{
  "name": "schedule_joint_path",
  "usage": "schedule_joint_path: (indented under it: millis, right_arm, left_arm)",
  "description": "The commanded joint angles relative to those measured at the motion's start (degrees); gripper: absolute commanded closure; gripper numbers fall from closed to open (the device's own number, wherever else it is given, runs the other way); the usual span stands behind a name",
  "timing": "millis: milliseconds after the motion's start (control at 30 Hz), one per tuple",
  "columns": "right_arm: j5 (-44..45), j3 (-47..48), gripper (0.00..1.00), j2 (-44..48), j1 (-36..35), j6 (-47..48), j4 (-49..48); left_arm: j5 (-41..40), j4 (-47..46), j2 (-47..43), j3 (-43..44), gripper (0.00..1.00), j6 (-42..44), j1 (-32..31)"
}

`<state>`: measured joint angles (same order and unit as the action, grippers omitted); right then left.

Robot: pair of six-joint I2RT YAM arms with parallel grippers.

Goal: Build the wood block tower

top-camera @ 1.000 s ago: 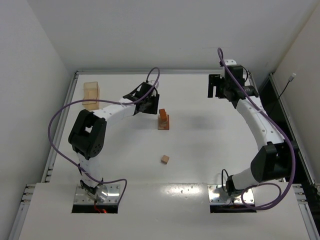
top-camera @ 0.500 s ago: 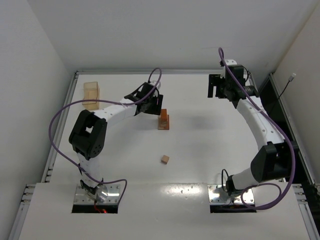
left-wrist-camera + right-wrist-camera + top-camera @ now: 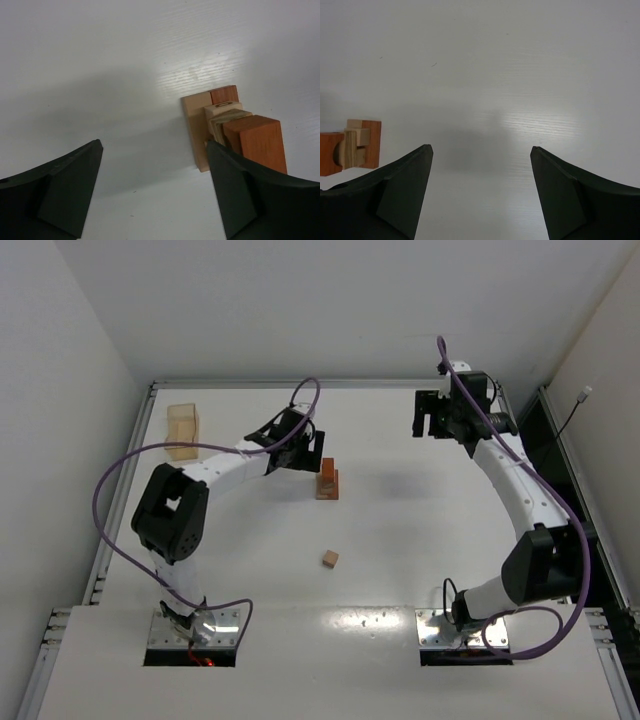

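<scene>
Tower (image 3: pixel 328 480): stands near the middle of the worktop (image 3: pixel 400 540), one block wide, with an orange-red block on top; in the left wrist view its layers look slightly out of line.
Left gripper (image 3: pixel 303 452): open and empty, just beside the Tower. One finger (image 3: pixel 235 200) is close against the top block, and I cannot tell whether it touches.
Right gripper (image 3: pixel 430 418): open and empty, well apart at the far right.
Loose cube (image 3: pixel 330 559): lies alone, nearer the arm bases.
Risk now: a sideways move of the Left gripper could clip the top and topple the stack.
Risk later: setting the Loose cube down off-centre, or pressing on release, could tip it.
</scene>
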<state>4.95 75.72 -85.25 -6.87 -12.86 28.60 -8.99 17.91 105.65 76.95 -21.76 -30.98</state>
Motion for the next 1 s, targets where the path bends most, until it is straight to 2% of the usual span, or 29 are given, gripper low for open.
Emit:
schedule_joint_path:
  millis: [0,33,133,233,333,433,567,633,700,800,967]
  right_arm:
    - [-7.9,-2.2,0.24,2.8,-0.5,1.0,-2.1]
    - [-11.2,-2.8,0.24,3.3,-1.1,1.7,-2.1]
    - [-27.9,-5.2,0.26,4.0,-3.8,5.4,-0.7]
    - [-31.6,-5.8,0.27,2.6,-10.5,13.1,5.0]
    - [-31.6,-8.7,0.27,2.6,-18.6,22.3,8.5]
    - [-26.9,-11.5,0.28,1.4,-27.4,26.7,9.2]
    - [-24.3,-17.9,0.3,1.4,-35.7,23.3,4.1]
    - [-20.1,-20.6,0.31,0.9,-40.0,19.8,0.9]
    - [-15.6,-21.8,0.31,0.9,-41.5,17.1,-2.9]
    - [-12.8,-21.1,0.31,-1.8,-42.0,15.4,-3.6]
    - [-15.8,-18.8,0.32,-6.8,-43.2,13.7,-3.6]
  left_arm:
    - [-4.7,-0.9,-9.5,-4.5,0.13,-0.7,1.9]
    - [-5.4,-1.5,-11.3,-5.7,0.08,-0.2,4.0]
    - [-5.4,-0.2,-17.9,-10.0,0.0,1.6,9.3]
    - [-2.8,2.8,-22.6,-12.3,0.0,3.7,14.7]
    - [-1.5,4.8,-25.3,-13.6,0.0,5.5,18.7]
    - [-1.5,5.6,-29.2,-15.1,0.0,6.0,20.6]
    - [-2.1,5.6,-34.7,-16.8,0.0,7.3,22.1]
    - [-3.3,5.6,-36.9,-16.8,0.0,7.9,22.6]
    - [-3.8,6.7,-37.4,-16.8,0.0,8.4,22.6]
    - [-4.4,6.7,-37.4,-17.4,0.0,8.9,22.6]
    - [-4.5,6.7,-37.4,-17.9,0.0,8.9,23.2]
